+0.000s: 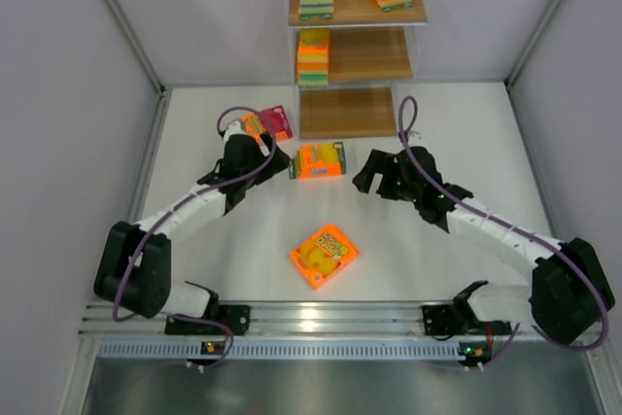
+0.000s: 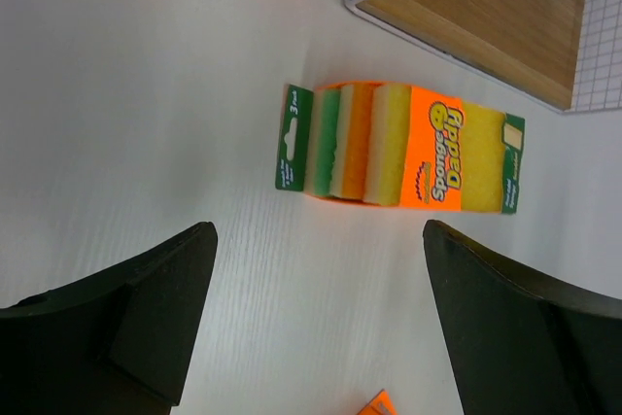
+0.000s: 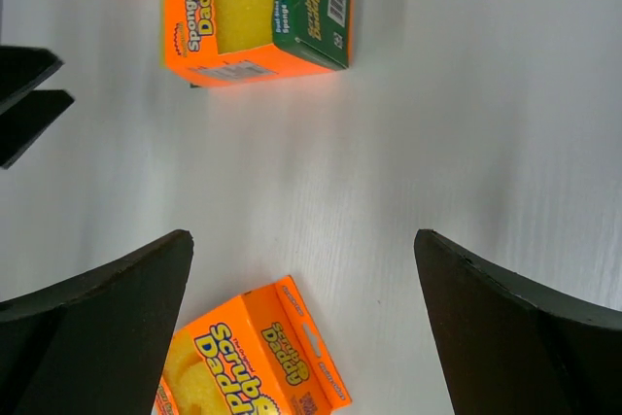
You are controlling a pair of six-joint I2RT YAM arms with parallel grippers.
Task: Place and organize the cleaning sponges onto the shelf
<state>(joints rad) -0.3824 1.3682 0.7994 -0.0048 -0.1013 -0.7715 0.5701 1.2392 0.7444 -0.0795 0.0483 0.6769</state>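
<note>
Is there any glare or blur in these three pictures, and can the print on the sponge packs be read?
Top external: even light, a glare patch on the metal rail. Left wrist: the middle sponge pack is sharp, print legible; left fingers black, without detail. Right wrist: print on the near sponge pack also legible; right fingers equally dark.

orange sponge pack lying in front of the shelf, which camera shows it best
Left wrist: the sponge pack lies centred and whole, label readable. Top external shows it small; right wrist crops its top edge.
</note>
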